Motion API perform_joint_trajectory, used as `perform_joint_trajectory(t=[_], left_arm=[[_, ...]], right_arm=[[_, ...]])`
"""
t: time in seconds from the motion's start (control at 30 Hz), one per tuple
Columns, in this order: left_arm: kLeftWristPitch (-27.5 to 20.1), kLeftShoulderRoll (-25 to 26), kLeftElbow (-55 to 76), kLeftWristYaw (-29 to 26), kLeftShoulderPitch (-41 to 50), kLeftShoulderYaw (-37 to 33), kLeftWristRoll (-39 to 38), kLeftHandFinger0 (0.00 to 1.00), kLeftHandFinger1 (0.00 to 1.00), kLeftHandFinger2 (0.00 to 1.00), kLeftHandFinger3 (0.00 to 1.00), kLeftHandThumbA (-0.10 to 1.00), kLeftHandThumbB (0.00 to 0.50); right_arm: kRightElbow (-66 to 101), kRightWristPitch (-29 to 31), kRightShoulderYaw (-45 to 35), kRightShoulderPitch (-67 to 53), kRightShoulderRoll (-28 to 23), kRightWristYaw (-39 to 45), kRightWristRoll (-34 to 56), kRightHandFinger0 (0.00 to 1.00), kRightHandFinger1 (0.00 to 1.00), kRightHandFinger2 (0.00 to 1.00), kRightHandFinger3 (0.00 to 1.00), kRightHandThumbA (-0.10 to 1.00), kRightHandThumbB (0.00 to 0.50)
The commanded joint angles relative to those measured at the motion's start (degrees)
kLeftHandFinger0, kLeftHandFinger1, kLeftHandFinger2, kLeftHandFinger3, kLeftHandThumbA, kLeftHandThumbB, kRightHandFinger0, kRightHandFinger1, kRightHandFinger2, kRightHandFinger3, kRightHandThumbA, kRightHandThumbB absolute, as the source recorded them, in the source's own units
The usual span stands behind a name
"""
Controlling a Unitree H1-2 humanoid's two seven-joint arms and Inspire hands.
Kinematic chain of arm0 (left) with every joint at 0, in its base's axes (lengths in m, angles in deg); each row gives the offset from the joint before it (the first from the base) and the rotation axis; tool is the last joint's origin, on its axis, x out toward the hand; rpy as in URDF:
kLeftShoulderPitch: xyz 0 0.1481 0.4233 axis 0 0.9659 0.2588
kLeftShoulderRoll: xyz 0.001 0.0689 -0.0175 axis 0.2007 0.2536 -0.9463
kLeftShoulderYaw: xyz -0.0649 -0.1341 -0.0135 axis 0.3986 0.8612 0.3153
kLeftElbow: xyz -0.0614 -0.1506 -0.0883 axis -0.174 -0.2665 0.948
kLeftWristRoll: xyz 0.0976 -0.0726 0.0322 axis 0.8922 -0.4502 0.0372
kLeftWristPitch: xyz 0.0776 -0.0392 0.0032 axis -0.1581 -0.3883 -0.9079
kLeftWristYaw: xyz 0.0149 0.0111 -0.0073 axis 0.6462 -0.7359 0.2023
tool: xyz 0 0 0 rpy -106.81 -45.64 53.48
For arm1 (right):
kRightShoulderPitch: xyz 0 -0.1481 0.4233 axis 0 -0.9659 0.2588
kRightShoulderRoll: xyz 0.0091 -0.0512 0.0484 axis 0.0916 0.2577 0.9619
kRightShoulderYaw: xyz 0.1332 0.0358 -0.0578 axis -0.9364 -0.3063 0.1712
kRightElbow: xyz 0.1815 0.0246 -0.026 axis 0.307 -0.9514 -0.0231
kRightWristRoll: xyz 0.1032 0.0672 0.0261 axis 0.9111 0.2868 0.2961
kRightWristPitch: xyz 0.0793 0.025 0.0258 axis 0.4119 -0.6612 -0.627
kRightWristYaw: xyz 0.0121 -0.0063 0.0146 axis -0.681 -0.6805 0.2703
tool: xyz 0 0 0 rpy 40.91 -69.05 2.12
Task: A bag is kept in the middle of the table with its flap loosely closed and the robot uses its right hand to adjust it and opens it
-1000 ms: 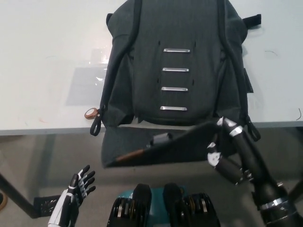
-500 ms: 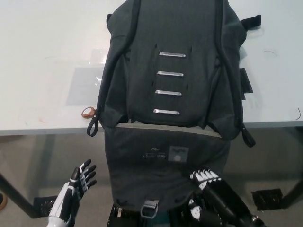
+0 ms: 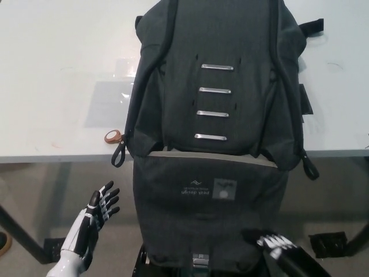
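The dark bag [image 3: 216, 86] lies flat on the pale bench [image 3: 57, 69], its flap [image 3: 207, 213] hanging open over the near edge, so the opening looks done. The black right robot hand [image 3: 277, 247] sits low beside the flap's lower corner, fingers apart and holding nothing. The white left robot hand [image 3: 98, 206] idles below the bench, fingers spread and empty.

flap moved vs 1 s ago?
Yes. The flap has swung down off the table edge; it now hangs fully open below it, inner label showing, with the right hand beside its lower corner.
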Motion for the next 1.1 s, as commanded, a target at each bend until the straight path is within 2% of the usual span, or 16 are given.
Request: perform_joint_trajectory(t=[0.0, 0.07, 0.13, 0.2, 0.23, 0.27, 0.3, 0.33, 0.37, 0.43, 0.5, 0.8, 0.87, 0.93, 1.0, 1.07], left_arm=[[0.1, 1.1, 1.3, 0.7, -1.8, -0.2, 0.6, 1.00, 1.00, 1.00, 1.00, 1.00, 0.008], [0.3, 1.3, 1.4, 0.7, -1.9, -0.2, 0.8, 1.00, 1.00, 1.00, 1.00, 1.00, 0.011], [0.4, 1.3, 1.5, 0.8, -1.9, -0.1, 0.6, 1.00, 1.00, 1.00, 1.00, 1.00, 0.011], [0.2, 1.4, 1.3, 0.8, -2.2, -0.1, 0.7, 1.00, 1.00, 1.00, 1.00, 1.00, 0.015], [0.3, 1.5, 1.4, 0.8, -2.3, 0.0, 0.6, 1.00, 1.00, 1.00, 1.00, 1.00, 0.013], [0.3, 1.5, 1.4, 0.9, -2.3, 0.0, 0.5, 1.00, 1.00, 1.00, 1.00, 1.00, 0.011], [0.6, 1.6, 1.5, 0.8, -2.4, 0.0, 0.7, 1.00, 1.00, 1.00, 1.00, 1.00, 0.007], [0.5, 1.5, 1.3, 0.8, -2.5, 0.1, 0.5, 1.00, 1.00, 1.00, 1.00, 1.00, 0.006], [0.6, 1.5, 1.3, 1.0, -2.5, 0.1, 0.2, 1.00, 1.00, 1.00, 1.00, 1.00, 0.006], [0.8, 1.5, 1.3, 1.0, -2.4, 0.1, 0.1, 1.00, 1.00, 1.00, 1.00, 1.00, 0.006], [1.0, 1.3, 1.4, 0.9, -2.4, 0.1, 0.2, 1.00, 1.00, 1.00, 1.00, 1.00, 0.001], [0.4, 0.8, 1.8, 1.0, -1.0, 0.0, -0.2, 1.00, 1.00, 1.00, 1.00, 1.00, 0.015], [0.0, 0.6, 1.9, 0.8, -0.6, 0.1, -0.2, 1.00, 1.00, 1.00, 1.00, 1.00, 0.015], [0.1, 0.7, 2.2, 0.7, -0.3, 0.1, -0.1, 1.00, 1.00, 1.00, 1.00, 1.00, 0.017], [0.1, 0.8, 2.3, 0.8, -0.3, 0.2, -0.2, 1.00, 1.00, 1.00, 1.00, 1.00, 0.011], [-0.2, 0.8, 2.2, 0.7, -0.4, 0.0, 0.3, 1.00, 1.00, 1.00, 1.00, 1.00, 0.007]], right_arm=[[4.7, -3.2, -6.7, -4.5, -4.4, 5.0, 14.4, 1.00, 1.00, 1.00, 1.00, 0.93, 0.495], [5.5, 0.0, -9.8, -5.9, -5.3, 4.1, 19.0, 1.00, 1.00, 1.00, 1.00, 0.97, 0.471], [3.3, 7.8, -15.6, -7.6, -3.6, 1.8, 31.6, 1.00, 1.00, 1.00, 1.00, 0.99, 0.448], [-1.1, 13.2, -21.6, -8.3, 1.8, 1.9, 46.8, 1.00, 1.00, 1.00, 1.00, 1.00, 0.399], [-1.8, 14.1, -22.5, -8.1, 2.7, 1.7, 48.1, 1.00, 1.00, 1.00, 1.00, 1.00, 0.384], [-2.8, 15.4, -24.0, -8.0, 4.0, 1.6, 50.1, 1.00, 1.00, 1.00, 1.00, 1.00, 0.384], [-3.1, 15.1, -26.6, -8.0, 5.9, 0.1, 52.5, 1.00, 1.00, 1.00, 1.00, 1.00, 0.435], [-3.4, 15.4, -28.4, -7.9, 7.7, -1.5, 53.4, 1.00, 1.00, 1.00, 1.00, 1.00, 0.480], [-3.7, 15.7, -29.2, -7.8, 8.6, -2.1, 53.6, 1.00, 1.00, 1.00, 1.00, 1.00, 0.483], [-5.4, 16.2, -30.0, -7.2, 9.8, -0.9, 54.2, 1.00, 1.00, 1.00, 1.00, 1.00, 0.464], [-6.5, 16.4, -30.0, -6.4, 11.5, -0.5, 53.3, 1.00, 1.00, 1.00, 1.00, 1.00, 0.401], [-15.1, 14.8, -26.6, -1.4, 20.0, 3.6, 46.8, 1.00, 1.00, 1.00, 1.00, 1.00, 0.432], [-19.8, 16.5, -26.2, 0.1, 21.5, 4.2, 44.4, 1.00, 1.00, 1.00, 1.00, 1.00, 0.422], [-21.0, 16.4, -26.0, 0.3, 21.8, 4.8, 43.3, 1.00, 1.00, 1.00, 1.00, 1.00, 0.386], [-22.2, 16.3, -26.4, 0.7, 21.9, 5.4, 42.8, 1.00, 1.00, 1.00, 1.00, 1.00, 0.395], [-23.2, 15.6, -27.0, 1.0, 21.9, 6.2, 43.1, 1.00, 1.00, 1.00, 1.00, 1.00, 0.373]])
